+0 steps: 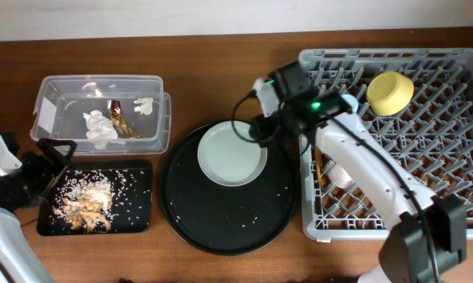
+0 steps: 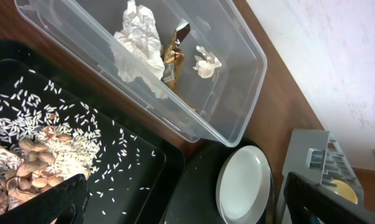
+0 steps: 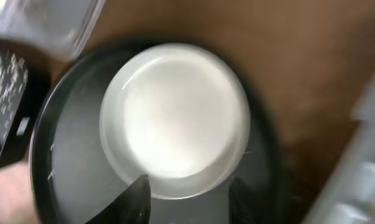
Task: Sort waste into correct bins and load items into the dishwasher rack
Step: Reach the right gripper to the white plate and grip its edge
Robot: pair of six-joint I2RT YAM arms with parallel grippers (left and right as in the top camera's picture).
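Observation:
The round grey plate [image 1: 232, 152] lies on the large round black tray [image 1: 221, 224]; it also shows in the right wrist view [image 3: 175, 118] and the left wrist view [image 2: 245, 186]. My right gripper [image 1: 258, 126] is open and empty high above the plate's right edge. My left gripper [image 1: 54, 159] is open and empty [image 2: 181, 208] over the left end of the flat black tray [image 1: 138, 220], which holds beige food scraps [image 1: 86, 206] and rice. The clear tub [image 1: 60, 86] holds white tissue [image 1: 100, 126] and the foil wrapper [image 1: 122, 122].
The grey dishwasher rack [image 1: 456, 196] fills the right side and holds the yellow bowl [image 1: 390, 92], gold utensils [image 1: 319, 169] at its left edge, and a pinkish cup [image 1: 343, 178] partly under my right arm. The blue cup is partly hidden by my right arm. Rice crumbs dot the round tray.

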